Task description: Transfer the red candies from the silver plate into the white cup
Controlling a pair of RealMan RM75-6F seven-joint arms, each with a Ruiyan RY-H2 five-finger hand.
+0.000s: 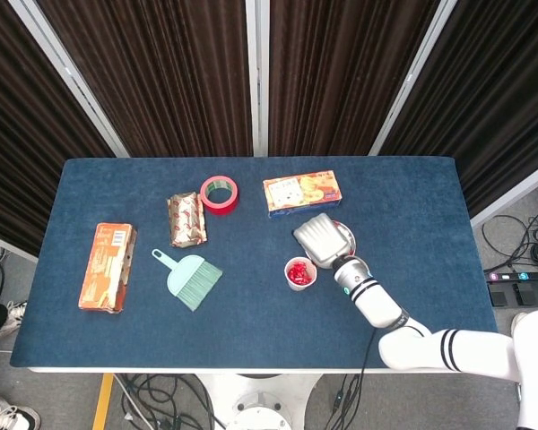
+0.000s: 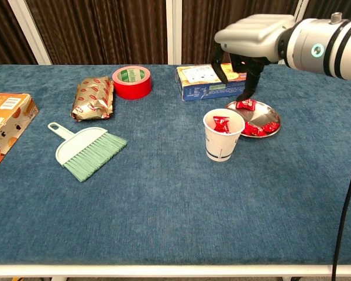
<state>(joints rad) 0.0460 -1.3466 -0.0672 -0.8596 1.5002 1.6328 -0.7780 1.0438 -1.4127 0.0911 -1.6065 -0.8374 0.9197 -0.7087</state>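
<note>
Above silver plate (image 2: 268, 130), right hand (image 2: 245, 61) empty, fingers spread; careless descent could knock white cup (image 2: 223, 136), spilling red candies (image 2: 245, 105).

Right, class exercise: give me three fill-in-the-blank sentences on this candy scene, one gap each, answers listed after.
1. The red candies not yet moved lie on the silver ____.
2. The white cup stands on the table, beside the plate, and holds ____ candies.
3. The right hand hovers above the plate and holds ____.

Missing words: plate; red; nothing
</note>
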